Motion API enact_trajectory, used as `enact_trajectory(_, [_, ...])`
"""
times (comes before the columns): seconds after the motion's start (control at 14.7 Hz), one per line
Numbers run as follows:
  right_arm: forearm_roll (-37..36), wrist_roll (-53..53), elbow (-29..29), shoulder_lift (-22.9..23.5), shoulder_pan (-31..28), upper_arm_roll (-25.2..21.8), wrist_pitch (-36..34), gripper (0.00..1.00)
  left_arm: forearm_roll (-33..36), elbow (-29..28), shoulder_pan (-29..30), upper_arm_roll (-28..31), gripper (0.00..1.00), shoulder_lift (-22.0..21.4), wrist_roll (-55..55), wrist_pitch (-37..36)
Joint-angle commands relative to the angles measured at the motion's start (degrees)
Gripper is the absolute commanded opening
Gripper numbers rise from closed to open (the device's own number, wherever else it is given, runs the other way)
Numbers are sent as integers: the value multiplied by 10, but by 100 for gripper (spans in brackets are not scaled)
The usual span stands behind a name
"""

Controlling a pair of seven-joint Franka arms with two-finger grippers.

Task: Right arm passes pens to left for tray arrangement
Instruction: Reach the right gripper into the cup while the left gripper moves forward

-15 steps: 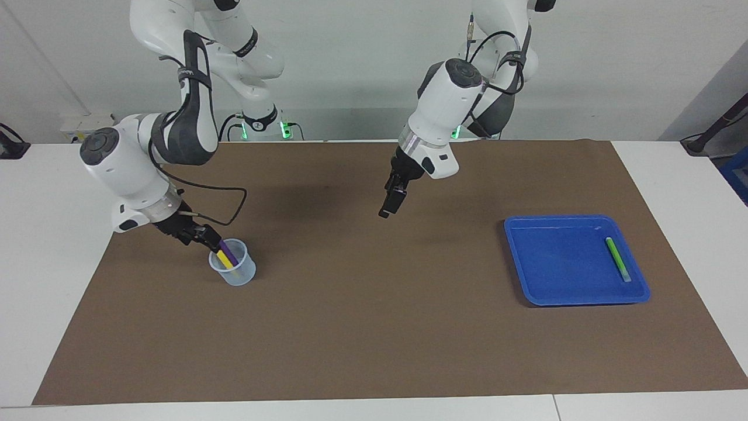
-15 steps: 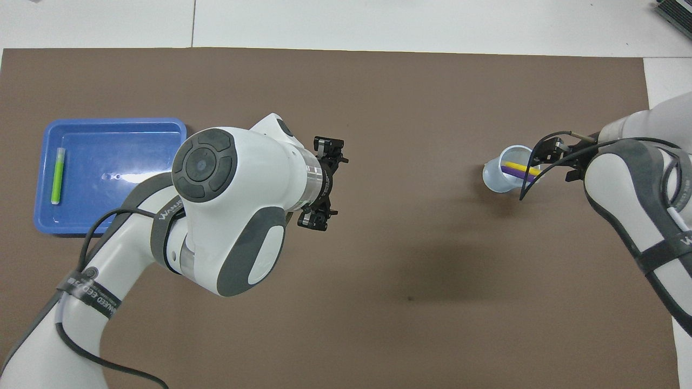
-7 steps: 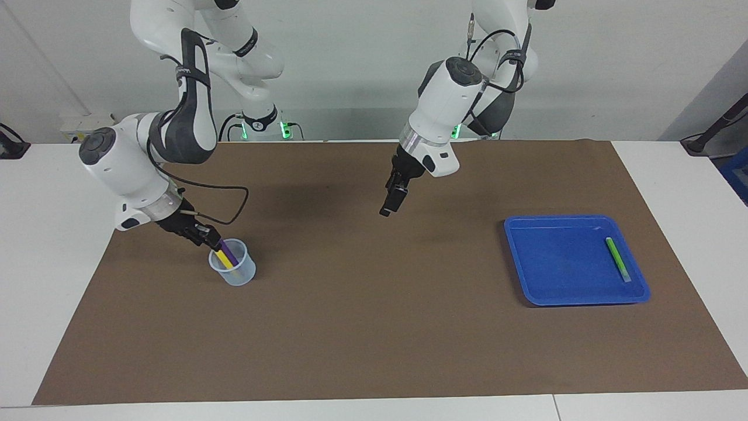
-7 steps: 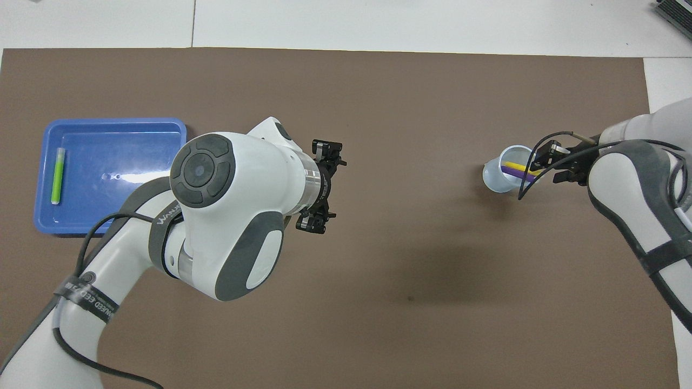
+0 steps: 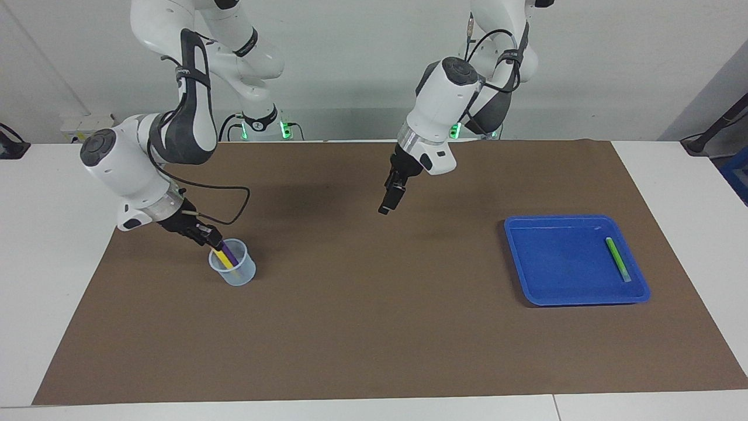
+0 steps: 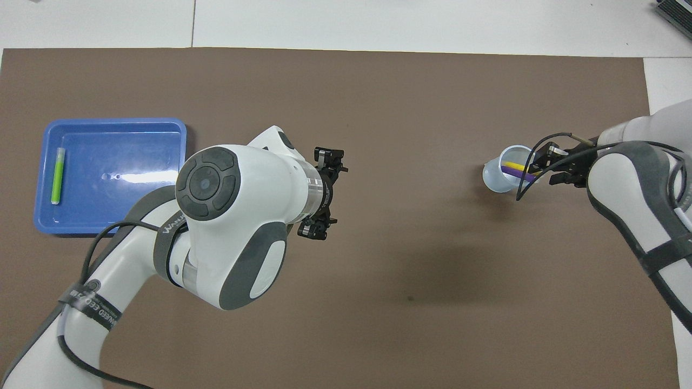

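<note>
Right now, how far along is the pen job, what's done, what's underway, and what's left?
Done: the green pen lies in the blue tray. Underway: the right gripper is at the upper ends of the yellow pen and purple pen, which stand in the translucent cup; a grasp cannot be confirmed. The left gripper waits over mid-mat. Left: both those pens need handing over and placing in the tray.

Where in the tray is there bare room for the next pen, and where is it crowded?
The tray floor is bare except for the green pen along its rim at the left arm's end of the table. The cup is crowded: yellow pen, purple pen, right pincer at their tops.
</note>
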Motion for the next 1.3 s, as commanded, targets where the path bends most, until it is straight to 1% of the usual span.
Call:
enact_trajectory(0.0, [13,6,-19,-18,-8,5,3,54,-8,-25,-7,7,100,-20,3,14])
enact_trajectory(0.2, [13,5,-19,-18,-8,5,3,48,-8,-27,-7,7,100,-20,4,16])
enact_trajectory(0.68, [13,-1,-18,-18,-8,5,5,39,-8,-43,-7,7,100,-26,6,33])
enact_trajectory(0.75, [13,-1,-18,-18,-8,5,5,34,-8,-43,-7,7,100,-26,6,33])
enact_trajectory(1.02, [13,-1,-17,-17,-8,5,5,29,-8,-43,-6,7,100,-26,5,40])
enact_trajectory(1.09, [13,-3,-17,-17,-8,5,5,25,-8,-44,-6,7,100,-26,6,44])
enact_trajectory(1.23, [13,-7,-17,-17,-8,5,5,21,-8,-45,-6,7,100,-26,6,46])
